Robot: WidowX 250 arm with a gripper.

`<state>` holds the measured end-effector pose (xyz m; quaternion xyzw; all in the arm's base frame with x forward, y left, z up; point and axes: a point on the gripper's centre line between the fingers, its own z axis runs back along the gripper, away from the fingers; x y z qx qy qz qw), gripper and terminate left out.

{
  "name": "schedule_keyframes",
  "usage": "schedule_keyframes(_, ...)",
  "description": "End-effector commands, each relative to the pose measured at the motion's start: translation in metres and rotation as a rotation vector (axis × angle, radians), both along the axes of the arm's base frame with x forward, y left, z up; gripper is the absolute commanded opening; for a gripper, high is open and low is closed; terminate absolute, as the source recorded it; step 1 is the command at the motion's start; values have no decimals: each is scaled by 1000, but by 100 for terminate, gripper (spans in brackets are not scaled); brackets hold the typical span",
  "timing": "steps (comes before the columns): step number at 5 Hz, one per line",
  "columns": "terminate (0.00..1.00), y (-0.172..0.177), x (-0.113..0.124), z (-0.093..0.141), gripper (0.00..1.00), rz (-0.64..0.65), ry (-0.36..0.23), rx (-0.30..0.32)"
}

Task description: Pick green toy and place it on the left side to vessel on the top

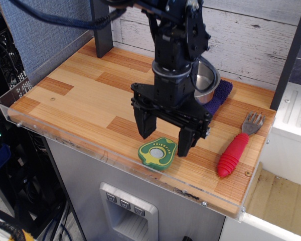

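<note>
I have the claw [164, 136] spread wide with nothing in it, its two dark fingers [145, 122] hanging just above the green toy [157, 153], one to each side. The toy lies flat near the front edge of the wooden tabletop [75, 95]. The vessel [206, 81] sits behind the arm on a purple cloth [219, 96]. A red-handled fork [235, 149] lies to the right.

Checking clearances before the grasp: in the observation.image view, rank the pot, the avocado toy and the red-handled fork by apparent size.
1. the vessel, though the arm hides much of it.
2. the red-handled fork, longest but slim.
3. the green toy, close to the fork in area, so that order is unsure.
</note>
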<state>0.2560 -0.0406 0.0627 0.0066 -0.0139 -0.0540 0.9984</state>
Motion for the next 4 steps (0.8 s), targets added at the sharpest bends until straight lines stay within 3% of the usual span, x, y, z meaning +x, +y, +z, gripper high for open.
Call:
schedule_keyframes(1, 0, 9, -1, -10, 100, 2, 17, 37)
schedule_keyframes(4, 0, 19, 7, -32, 100, 21, 35, 75)
